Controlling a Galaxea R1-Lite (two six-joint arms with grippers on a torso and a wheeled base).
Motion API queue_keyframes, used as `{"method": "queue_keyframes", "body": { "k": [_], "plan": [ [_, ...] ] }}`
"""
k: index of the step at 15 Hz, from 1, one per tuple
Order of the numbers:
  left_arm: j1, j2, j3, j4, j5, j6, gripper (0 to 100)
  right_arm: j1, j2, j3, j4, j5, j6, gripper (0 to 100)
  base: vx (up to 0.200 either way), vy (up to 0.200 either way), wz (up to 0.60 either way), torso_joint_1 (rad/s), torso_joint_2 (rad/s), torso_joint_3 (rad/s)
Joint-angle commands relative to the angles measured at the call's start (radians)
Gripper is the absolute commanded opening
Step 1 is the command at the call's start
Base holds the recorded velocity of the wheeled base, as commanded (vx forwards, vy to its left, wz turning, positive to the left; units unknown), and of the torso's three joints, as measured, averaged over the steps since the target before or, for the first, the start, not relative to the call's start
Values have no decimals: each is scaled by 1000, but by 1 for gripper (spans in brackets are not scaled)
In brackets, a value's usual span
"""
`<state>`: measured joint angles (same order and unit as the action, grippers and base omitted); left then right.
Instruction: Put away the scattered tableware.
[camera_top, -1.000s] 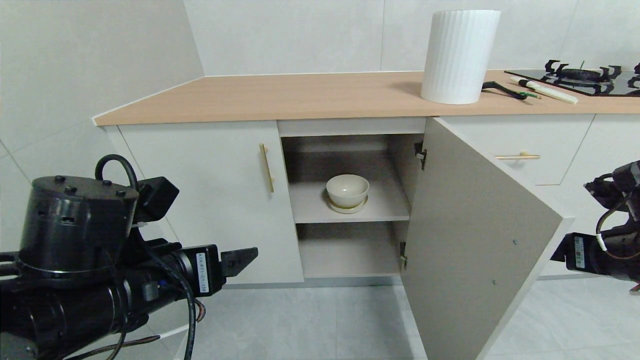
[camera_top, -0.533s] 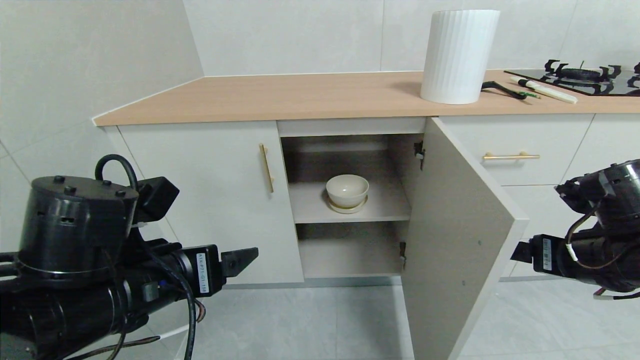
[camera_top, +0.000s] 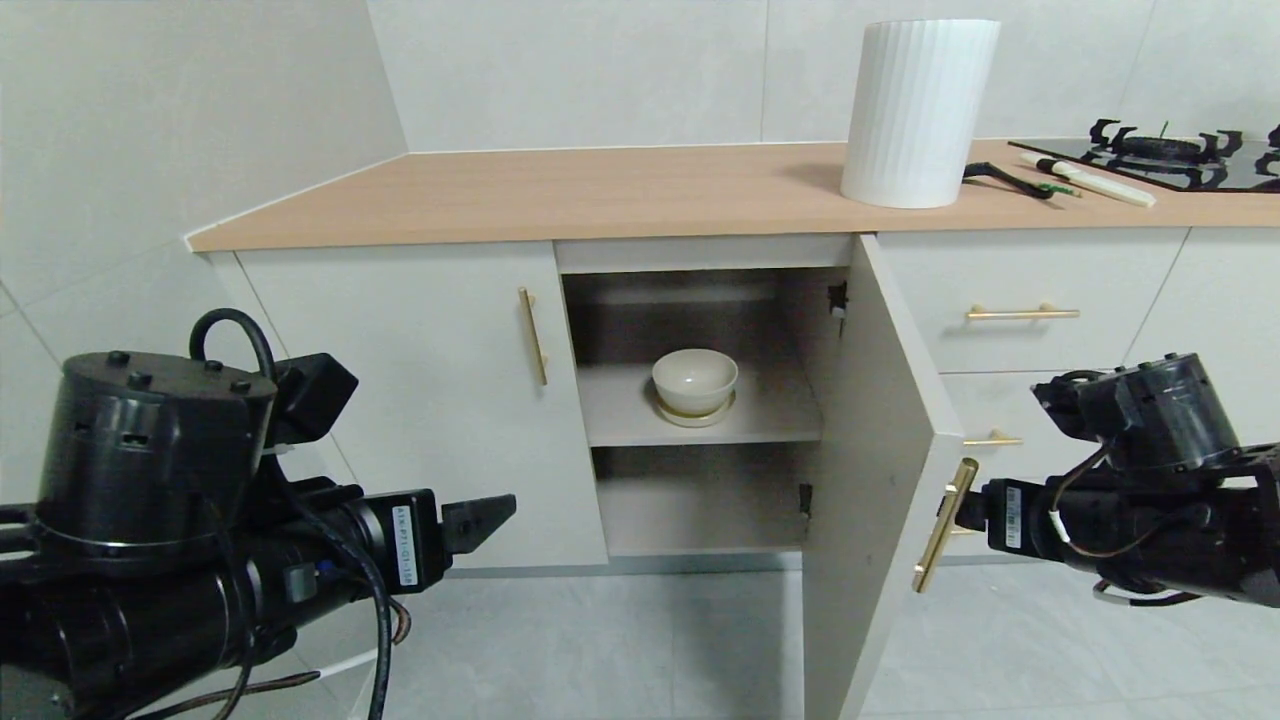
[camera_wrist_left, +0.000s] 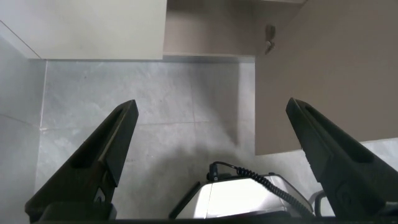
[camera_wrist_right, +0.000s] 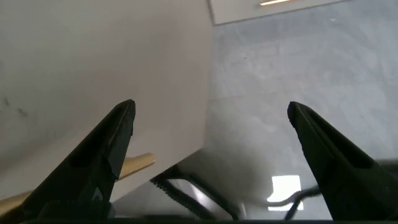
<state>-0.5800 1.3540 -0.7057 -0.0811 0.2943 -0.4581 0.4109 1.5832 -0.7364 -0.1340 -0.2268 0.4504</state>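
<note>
The bowl (camera_top: 695, 378) sits on a small plate (camera_top: 692, 414) on the upper shelf (camera_top: 765, 412) of the open cupboard under the worktop (camera_top: 560, 195). By the look of it, it is already stowed. The step in hand is likely shutting the cupboard door (camera_top: 870, 470). The door stands about half open, hinged on the right side of the opening, with its free edge swung out toward the robot. The right gripper (camera_wrist_right: 209, 124) is on the door's outer face, just beside the upright brass handle (camera_top: 943, 525). Its fingers (camera_wrist_right: 118, 134) are spread wide and hold nothing, and whether they touch the panel I cannot tell. From there the bowl lies to the left and farther in, with the door between them. The left gripper (camera_wrist_left: 211, 118) hangs low before the closed left door, well apart, fingers also wide and empty. The right arm is the nearer one, and the closing push would run leftward and inward.
</note>
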Motion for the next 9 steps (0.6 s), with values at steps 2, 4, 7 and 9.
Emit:
{"method": "queue_keyframes", "body": {
  "k": [2,4,7,9],
  "plan": [
    [0,-9,-1,0,0,-1,100,32,107,-14,-128,37,-10,100,0,0,0,0,0,0],
    [0,-16,-3,0,0,-1,100,32,150,-23,-203,93,-36,100,0,0,0,0,0,0],
    [0,-19,-3,0,0,-1,100,36,190,-87,-216,179,-75,100,0,0,0,0,0,0],
    [0,-19,-3,-3,0,-1,100,46,219,-138,-213,210,-76,100,0,0,0,0,0,0]
  ]
}}
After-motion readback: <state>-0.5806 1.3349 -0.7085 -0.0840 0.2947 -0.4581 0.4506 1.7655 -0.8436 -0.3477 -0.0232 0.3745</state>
